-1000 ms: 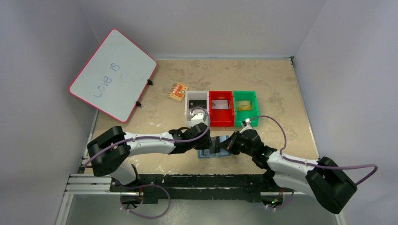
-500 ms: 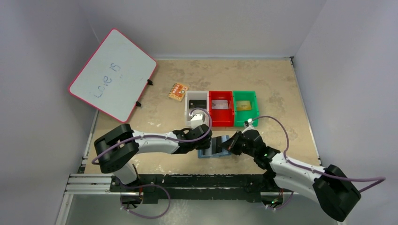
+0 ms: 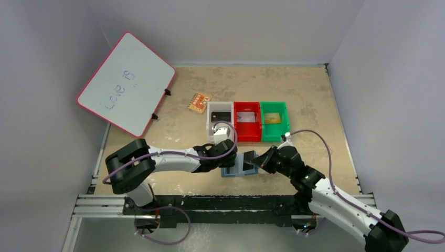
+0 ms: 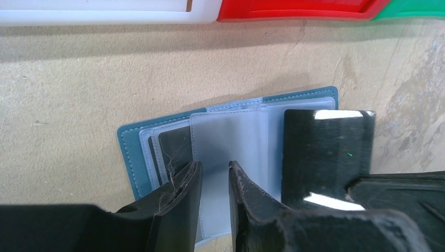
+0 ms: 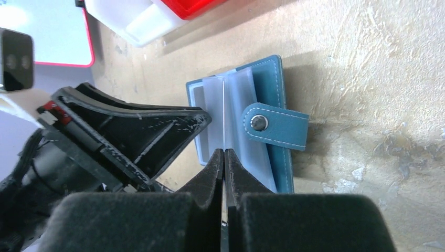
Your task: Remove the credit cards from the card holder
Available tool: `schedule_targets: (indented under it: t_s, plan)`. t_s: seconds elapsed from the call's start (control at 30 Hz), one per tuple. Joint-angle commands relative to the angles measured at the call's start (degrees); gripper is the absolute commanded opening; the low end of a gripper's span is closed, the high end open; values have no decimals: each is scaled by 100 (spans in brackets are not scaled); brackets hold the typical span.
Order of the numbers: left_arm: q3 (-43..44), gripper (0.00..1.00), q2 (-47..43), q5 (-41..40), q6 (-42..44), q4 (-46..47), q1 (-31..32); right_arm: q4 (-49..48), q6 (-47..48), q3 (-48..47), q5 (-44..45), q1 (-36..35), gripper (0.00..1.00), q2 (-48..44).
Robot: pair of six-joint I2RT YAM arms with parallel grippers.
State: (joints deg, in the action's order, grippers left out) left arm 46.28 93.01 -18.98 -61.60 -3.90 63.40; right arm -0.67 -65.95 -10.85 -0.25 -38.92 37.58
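Note:
The card holder [image 4: 131, 152] lies open on the table, teal outside with pale blue pockets, its snap tab [image 5: 273, 126] on the right. My right gripper [image 5: 224, 152] is shut on a black credit card [image 4: 325, 152], held on edge just over the holder's right half [image 3: 249, 159]. My left gripper [image 4: 214, 170] stands over the middle pocket page, its jaws a narrow gap apart with nothing between them. A dark card [image 4: 173, 144] shows inside a left-hand pocket. In the top view the left gripper [image 3: 231, 156] and right gripper [image 3: 256, 163] meet over the holder [image 3: 231, 171].
Just behind the holder stand a white bin [image 3: 210, 119], a red bin [image 3: 247, 107] and a green bin [image 3: 274, 106], each with a card inside. An orange patterned square [image 3: 199, 102] lies left of them. A whiteboard [image 3: 126, 84] leans at the back left.
My right gripper has risen a little with the black card, its arm swinging outward. The left jaws have narrowed and stayed over the holder.

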Motion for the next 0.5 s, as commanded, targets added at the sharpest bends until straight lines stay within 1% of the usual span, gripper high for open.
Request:
schedule_targets:
  t_s: [0.0, 0.3, 0.47]
  plan:
    - [18, 26, 201, 445, 181, -191, 26, 652, 186, -479, 332, 16, 0, -309]
    - [290, 27, 334, 844, 182, 147, 30, 1577, 373, -1109, 944, 16, 0, -488]
    - [399, 28, 381, 887, 171, 315, 23, 2036, 395, -1369, 1316, 16, 0, -696]
